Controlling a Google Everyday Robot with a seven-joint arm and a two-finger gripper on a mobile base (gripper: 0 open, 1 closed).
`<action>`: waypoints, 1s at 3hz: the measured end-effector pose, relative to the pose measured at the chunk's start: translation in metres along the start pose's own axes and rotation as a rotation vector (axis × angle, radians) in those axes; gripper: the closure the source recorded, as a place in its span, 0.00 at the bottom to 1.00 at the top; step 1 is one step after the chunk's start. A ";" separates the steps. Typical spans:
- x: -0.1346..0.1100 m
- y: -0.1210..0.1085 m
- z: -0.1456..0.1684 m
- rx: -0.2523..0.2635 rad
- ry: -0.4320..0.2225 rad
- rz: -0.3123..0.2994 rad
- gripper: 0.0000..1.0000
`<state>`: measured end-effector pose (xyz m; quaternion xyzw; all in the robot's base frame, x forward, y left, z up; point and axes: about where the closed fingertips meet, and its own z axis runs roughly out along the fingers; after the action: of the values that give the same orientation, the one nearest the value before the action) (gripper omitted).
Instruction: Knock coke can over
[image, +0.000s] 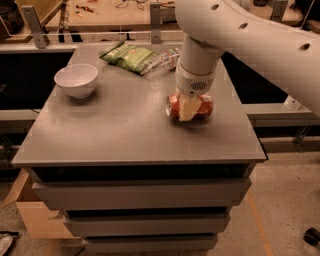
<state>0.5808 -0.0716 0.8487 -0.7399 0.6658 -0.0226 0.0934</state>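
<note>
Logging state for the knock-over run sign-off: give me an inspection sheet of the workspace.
surface: flat grey table top.
job's things: small red-orange aluminium coke can lies on its side on the table's right half.
clutter: round white bowl, upright, back left; green crinkled snack bag and clear plastic water bottle, both lying near the back edge.
grippers: gripper is down on the can, with the white arm reaching in from the upper right.
cables: nothing seen on the table.
surroundings: brown cardboard box on the floor, lower left; wooden workbench behind.
</note>
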 end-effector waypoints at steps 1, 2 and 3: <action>-0.006 0.002 0.010 -0.058 -0.002 -0.064 1.00; -0.006 0.003 0.010 -0.055 -0.002 -0.064 0.82; -0.006 0.002 0.010 -0.053 -0.002 -0.065 0.58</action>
<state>0.5794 -0.0645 0.8388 -0.7633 0.6418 -0.0071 0.0737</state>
